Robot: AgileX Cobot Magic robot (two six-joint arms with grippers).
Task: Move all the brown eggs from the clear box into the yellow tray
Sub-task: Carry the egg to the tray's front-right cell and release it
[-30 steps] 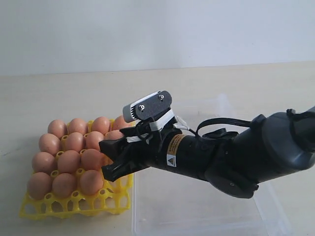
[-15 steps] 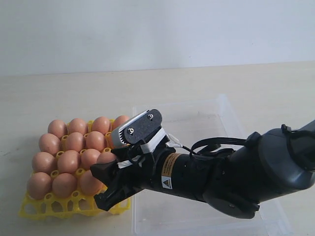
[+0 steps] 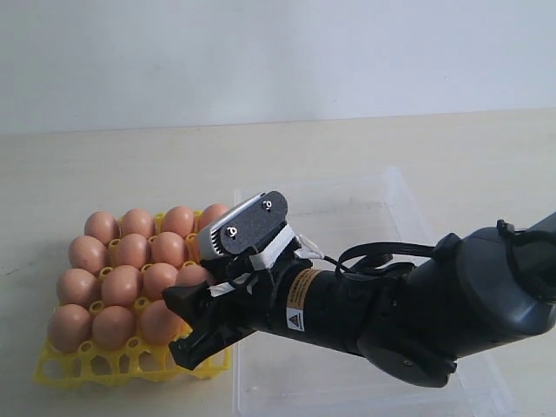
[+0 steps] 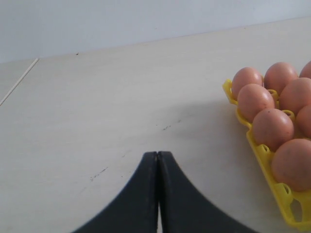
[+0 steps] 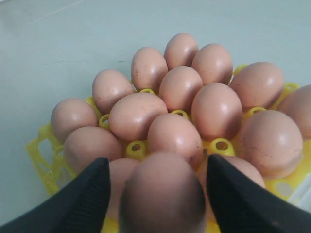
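One egg (image 5: 163, 194) stands between the right fingers (image 5: 77, 204), parted just wider than it, evidently to leave it in the tray (image 3: 113, 373); left fingers (image 4: 136, 204), pressed together empty, hang clear.

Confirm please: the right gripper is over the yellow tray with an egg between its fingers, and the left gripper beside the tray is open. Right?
Not quite: the left gripper is shut, fingers pressed together, as the left wrist view shows. The rest is right.
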